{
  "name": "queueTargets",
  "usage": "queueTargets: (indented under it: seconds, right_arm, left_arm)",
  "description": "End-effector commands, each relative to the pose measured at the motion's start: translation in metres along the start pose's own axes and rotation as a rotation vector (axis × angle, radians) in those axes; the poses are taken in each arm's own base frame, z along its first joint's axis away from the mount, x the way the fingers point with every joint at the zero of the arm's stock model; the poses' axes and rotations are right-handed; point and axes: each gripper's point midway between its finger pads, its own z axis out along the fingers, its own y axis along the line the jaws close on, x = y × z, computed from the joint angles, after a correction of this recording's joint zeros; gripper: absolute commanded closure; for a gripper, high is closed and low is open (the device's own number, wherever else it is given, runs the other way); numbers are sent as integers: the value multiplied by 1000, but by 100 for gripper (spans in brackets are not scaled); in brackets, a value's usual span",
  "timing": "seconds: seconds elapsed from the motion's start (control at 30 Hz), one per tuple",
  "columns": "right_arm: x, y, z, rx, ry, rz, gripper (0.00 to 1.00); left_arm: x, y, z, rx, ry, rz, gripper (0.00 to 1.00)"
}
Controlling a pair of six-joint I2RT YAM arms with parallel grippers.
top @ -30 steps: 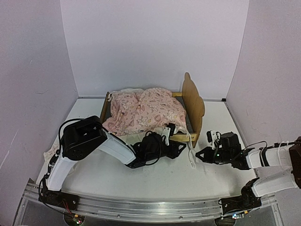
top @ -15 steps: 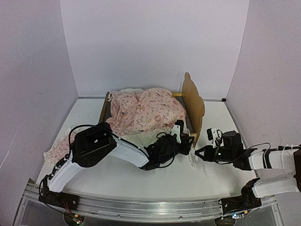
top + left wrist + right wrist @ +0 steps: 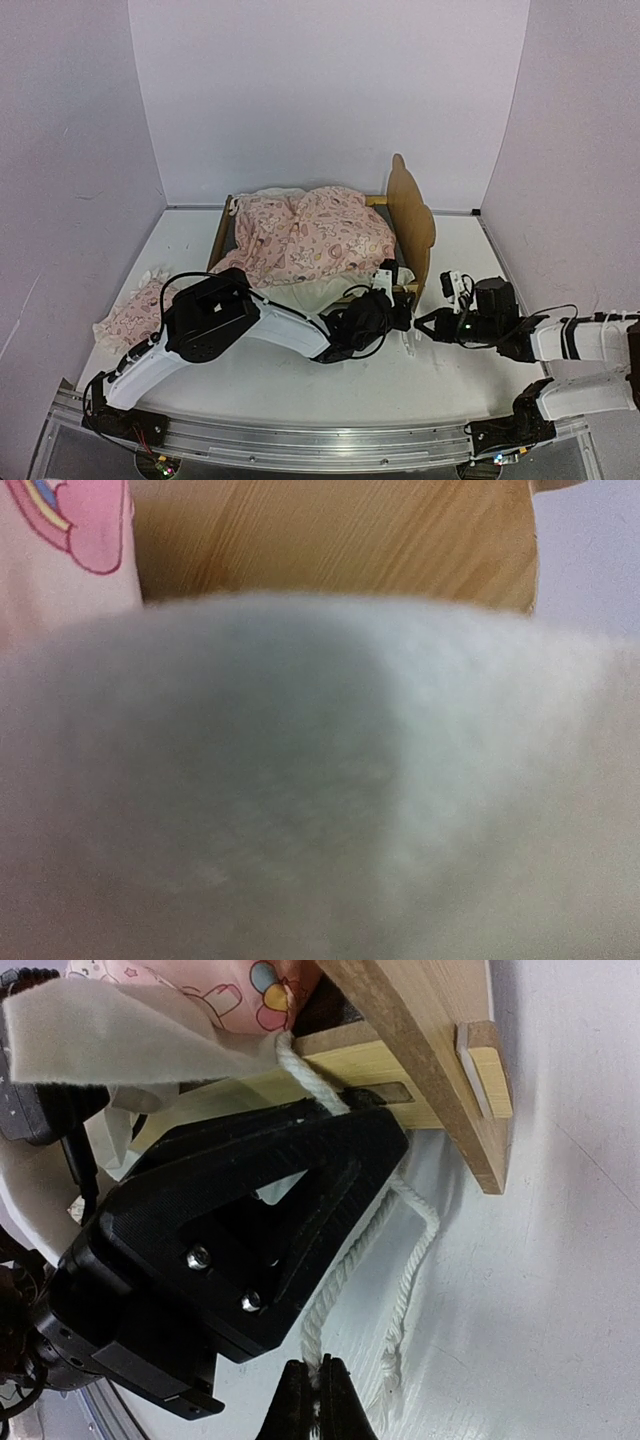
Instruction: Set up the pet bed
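The pet bed [image 3: 411, 212] stands at the back, its wavy headboard on the right. A pink patterned blanket [image 3: 312, 236] is heaped over it, its white ruffle [image 3: 332, 291] hanging over the front rail. My left gripper [image 3: 398, 302] is at the bed's front right corner. Blurred white cloth [image 3: 320, 780] fills the left wrist view and hides the fingers, with wood [image 3: 330, 540] behind. My right gripper [image 3: 320, 1400] is shut on a white rope [image 3: 345, 1260] that runs over the bed's rail [image 3: 420, 1030].
A small pink ruffled pillow [image 3: 134, 311] lies on the table at the left. The left arm's black housing [image 3: 230, 1230] sits close in front of my right gripper. White walls close in the sides and the back.
My left gripper has slid right along the bed's front rail to the headboard corner. The right gripper has stayed shut and barely moved.
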Motion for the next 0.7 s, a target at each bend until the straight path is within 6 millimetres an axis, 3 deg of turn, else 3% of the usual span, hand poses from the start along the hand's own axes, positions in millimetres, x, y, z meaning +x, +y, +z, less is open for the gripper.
queueTargets:
  seconds: [0.0,0.13,0.33,0.47,0.67]
  right_arm:
    - [-18,8,-5,-9,-59,-11,100]
    - [-33,-10,-14,107,-159,-9,100]
    - [-71,3,-5,61,-322,-208,100]
    - [-71,9,12,4,-298,-285,100]
    - [-76,16,19,-47,-343,-366,100]
  left_arm:
    - [-22,-5,5,-4,-62,14,88]
    - [-26,-16,-3,61,-23,17,96]
    - [-28,-31,-29,178,19,29,99]
    - [-31,-30,-41,212,21,18,100]
    - [-33,-31,-50,292,43,-12,100]
